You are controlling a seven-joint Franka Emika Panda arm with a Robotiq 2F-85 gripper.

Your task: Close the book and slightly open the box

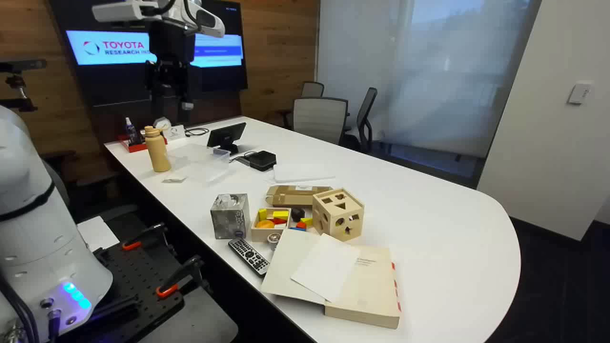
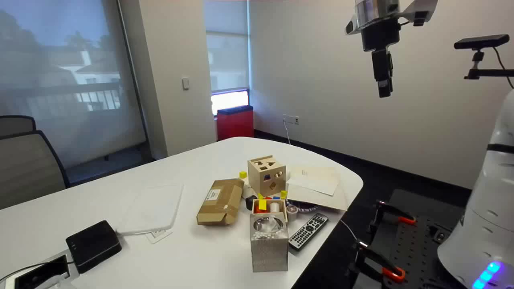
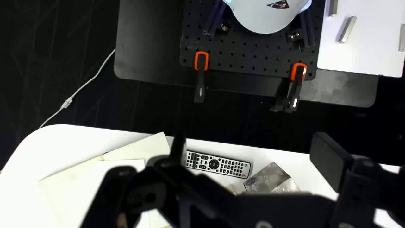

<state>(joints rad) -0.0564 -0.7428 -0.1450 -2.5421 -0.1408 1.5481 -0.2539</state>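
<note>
The fingers [image 3: 329, 160] stand wide apart, high above the level of the white surface [image 1: 443, 252]. Well below them lies the open book [image 1: 374, 286], a loose sheet [image 1: 324, 269] covering part of its cover and pages. Just beside it, also far lower than the fingers, is the box [image 1: 339, 213], crowded by a cardboard carton [image 2: 221, 200] and a wooden tray [image 1: 260, 234] of coloured blocks [image 1: 281, 215]. In the wrist view, the remote [image 3: 218, 164] and the tissue box [image 3: 269, 179] show in the gap between the fingers, and 2 orange-ended clamps [image 3: 200, 79] sit at the edge of a black plate [image 3: 253, 58]. Farther along the surface from the book, lower than the fingers, stand a tan bottle [image 1: 158, 155] and a black tablet [image 1: 227, 135]. The surface rounds off near the book. In an exterior view, a lit wall screen [image 1: 217, 50] is behind the fingers; mesh chairs [image 1: 320, 119] and a red container [image 2: 235, 125] stand lower, well apart from them.
</note>
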